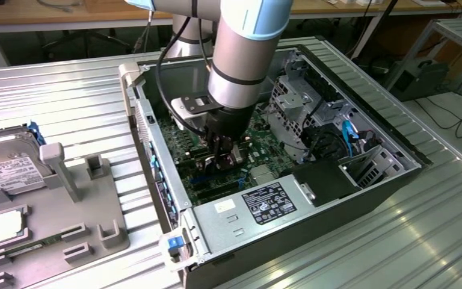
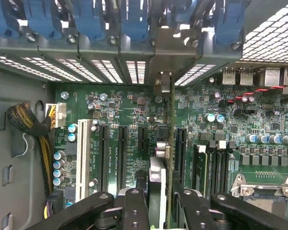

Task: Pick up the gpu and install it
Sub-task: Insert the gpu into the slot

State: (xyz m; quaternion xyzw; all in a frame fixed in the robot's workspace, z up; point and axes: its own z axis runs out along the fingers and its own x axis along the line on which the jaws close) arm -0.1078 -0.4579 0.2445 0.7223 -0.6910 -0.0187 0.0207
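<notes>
I count one gripper (image 1: 221, 152), one gpu (image 2: 170, 143) and one open case (image 1: 239, 232) — plus one hard drive (image 1: 6, 165) lying on the surface (image 1: 70, 102) at the exterior view's left. The gripper's two fingers (image 2: 134, 211) clamp the gpu. It stands on edge over the motherboard (image 2: 129, 110) inside the case — long axis parallel to the black slots (image 2: 104, 153), far end toward the vented rear wall (image 2: 86, 67).

robot lab: arm (image 1: 243, 54), opened computer (image 1: 239, 235)

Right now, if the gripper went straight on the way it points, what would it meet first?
The motherboard, probably by its black slots; the gpu clamped in the gripper would touch before the fingers, though depth is unclear.
</notes>
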